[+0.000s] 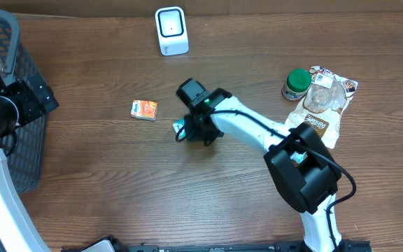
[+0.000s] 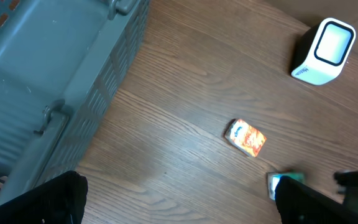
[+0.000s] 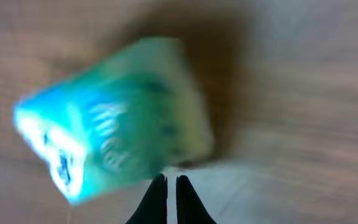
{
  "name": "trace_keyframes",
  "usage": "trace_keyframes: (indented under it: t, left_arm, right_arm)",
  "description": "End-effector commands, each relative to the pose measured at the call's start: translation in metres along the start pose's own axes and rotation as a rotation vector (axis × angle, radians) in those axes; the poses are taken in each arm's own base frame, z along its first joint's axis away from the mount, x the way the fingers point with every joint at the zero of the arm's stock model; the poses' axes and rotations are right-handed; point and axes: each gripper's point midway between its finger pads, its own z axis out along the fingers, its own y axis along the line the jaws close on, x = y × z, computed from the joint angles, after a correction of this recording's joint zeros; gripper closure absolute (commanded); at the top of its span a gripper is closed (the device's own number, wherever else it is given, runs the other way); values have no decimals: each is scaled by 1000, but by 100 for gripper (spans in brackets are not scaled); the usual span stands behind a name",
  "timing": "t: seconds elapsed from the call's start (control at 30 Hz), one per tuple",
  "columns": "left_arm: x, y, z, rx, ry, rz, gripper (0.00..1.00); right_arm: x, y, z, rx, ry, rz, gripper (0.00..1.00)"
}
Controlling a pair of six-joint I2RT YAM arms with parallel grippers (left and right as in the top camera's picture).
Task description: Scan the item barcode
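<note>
A small green-and-blue packet (image 1: 178, 127) lies on the wooden table, left of centre. My right gripper (image 1: 189, 130) is down at it. In the right wrist view the packet (image 3: 117, 118) is blurred and sits just past the fingertips, touching them. The right gripper (image 3: 171, 179) is shut, with only a sliver of gap and nothing visible in it. The white barcode scanner (image 1: 171, 31) stands at the back of the table, also in the left wrist view (image 2: 325, 51). My left gripper (image 2: 179, 208) hangs open above the table beside the basket, holding nothing.
A small orange packet (image 1: 144, 110) lies left of the green one, seen again in the left wrist view (image 2: 247, 137). A grey plastic basket (image 1: 5, 42) stands at the far left. A green-capped bottle (image 1: 297, 82) and a snack bag (image 1: 324, 108) lie at the right.
</note>
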Motion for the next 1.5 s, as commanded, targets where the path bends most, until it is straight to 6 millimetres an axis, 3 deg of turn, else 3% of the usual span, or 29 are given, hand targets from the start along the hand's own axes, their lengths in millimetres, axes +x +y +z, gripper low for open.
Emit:
trace_keyframes:
  t: [0.0, 0.1, 0.23, 0.3, 0.57, 0.77, 0.87, 1.13, 1.47]
  left_arm:
    - [-2, -1, -1, 8, -6, -9, 0]
    - [-2, -1, -1, 8, -6, -9, 1]
    - [-2, -1, -1, 8, -6, -9, 0]
    - [-2, -1, -1, 8, -6, -9, 0]
    - [-2, -1, -1, 8, -6, -9, 1]
    - [-2, -1, -1, 8, -6, -9, 0]
    - [-2, -1, -1, 8, -6, -9, 0]
    - [-2, -1, -1, 8, -6, -9, 0]
    - [-2, -1, -1, 8, -6, -9, 0]
  right_arm:
    - [-31, -15, -13, 8, -106, 64, 96]
    - [-54, -15, -16, -51, -162, 87, 96]
    - [-65, -12, -19, -109, -177, 89, 95]
    - [-65, -10, -21, -142, -159, 55, 87]
    - [-49, 11, -51, -327, -26, 63, 62]
    - [-20, 21, -43, -307, 66, 111, 43]
    - [-13, 18, -29, -234, 62, 190, 43]
    - [-11, 7, -10, -113, -11, 279, 60]
    - [-7, 7, 6, -137, -34, 272, 68]
